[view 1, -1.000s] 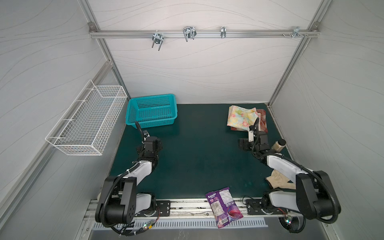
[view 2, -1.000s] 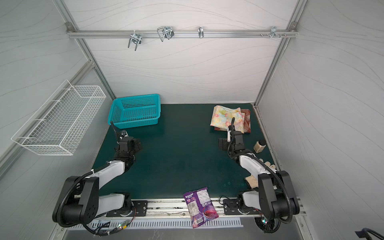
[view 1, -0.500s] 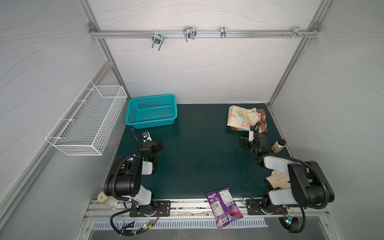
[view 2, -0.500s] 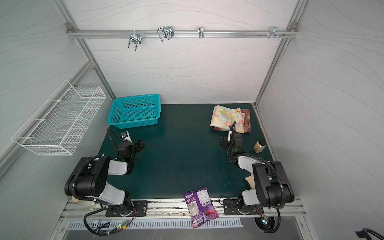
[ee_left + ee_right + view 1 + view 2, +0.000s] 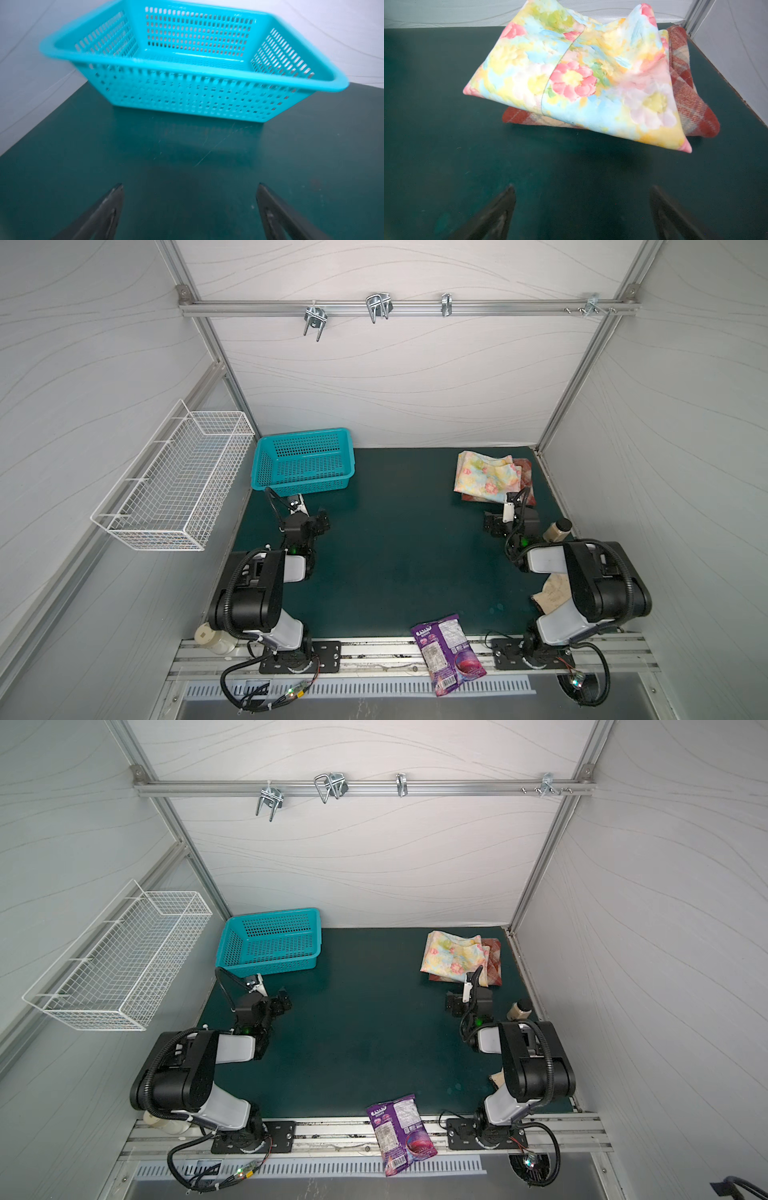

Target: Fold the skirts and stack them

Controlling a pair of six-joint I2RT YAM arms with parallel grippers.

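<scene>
The flowered skirt point(image 5: 486, 477) lay folded on the plaid skirt point(image 5: 525, 470), upper right of the worktop point(image 5: 395, 551) in both top views, just ahead of the right pincer point(image 5: 582, 193), its prongs apart and empty. The left pincer point(image 5: 190, 187), likewise apart, faced the basket point(image 5: 187, 93), well away.

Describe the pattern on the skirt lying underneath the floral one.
Rust-red and cream plaid; the lower skirt shows best in the right wrist view.

No wording can be read anywhere: the only print stands on the purple snack bag point(image 5: 446, 649), lying at 6 o'clock on the near edge of the green mat point(image 5: 395, 551), its pale lettering too small to make out.
</scene>
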